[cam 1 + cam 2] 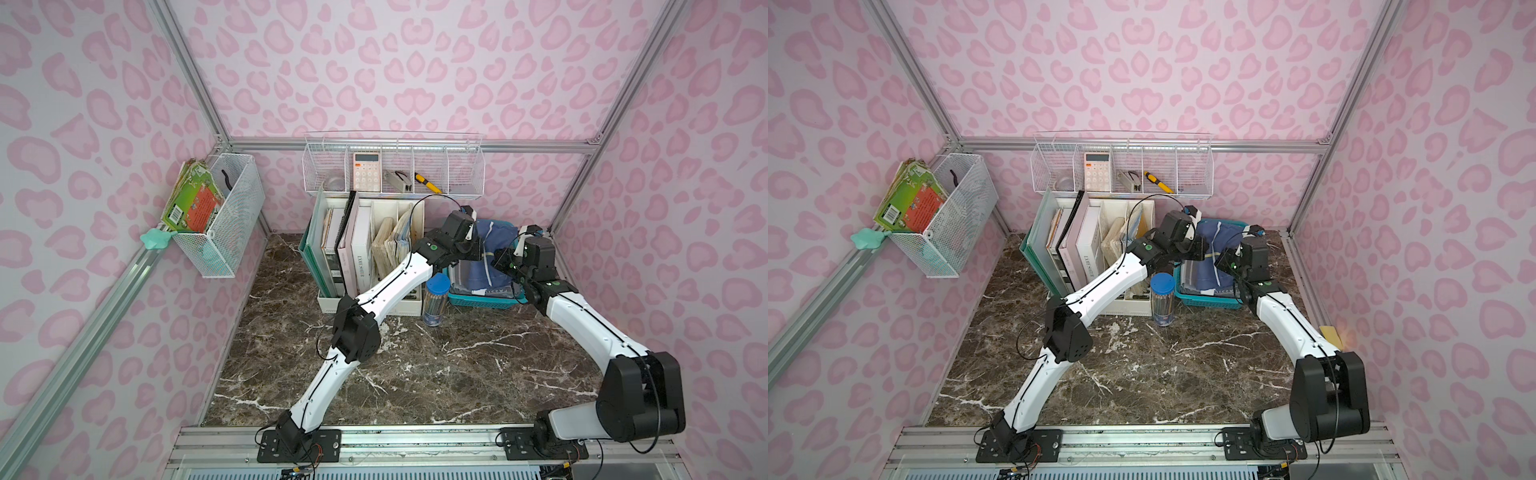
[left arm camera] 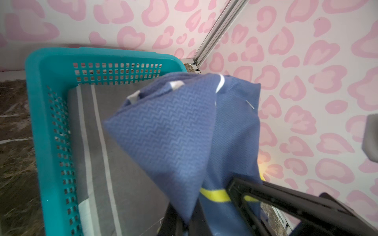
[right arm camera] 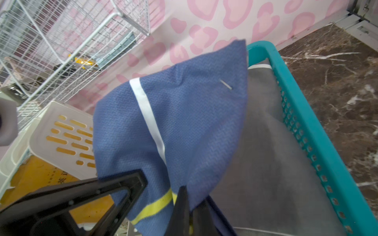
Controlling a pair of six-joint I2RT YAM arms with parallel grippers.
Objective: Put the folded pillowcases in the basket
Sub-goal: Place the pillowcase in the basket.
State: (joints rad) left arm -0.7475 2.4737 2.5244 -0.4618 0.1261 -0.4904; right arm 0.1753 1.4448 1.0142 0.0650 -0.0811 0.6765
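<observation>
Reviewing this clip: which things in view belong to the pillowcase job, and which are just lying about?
In the job: blue pillowcase, held over the teal basket; left tool and right tool, both shut on it.

Lying about: grey striped cloth in the basket, file organiser with books, pencil jar, wire wall basket with calculator, mesh basket of booklets.

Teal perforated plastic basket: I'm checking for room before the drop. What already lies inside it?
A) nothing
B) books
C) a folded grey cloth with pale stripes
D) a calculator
C: a folded grey striped cloth lies flat in the teal perforated plastic basket, beneath the blue zigzag-weave pillowcase.
</observation>
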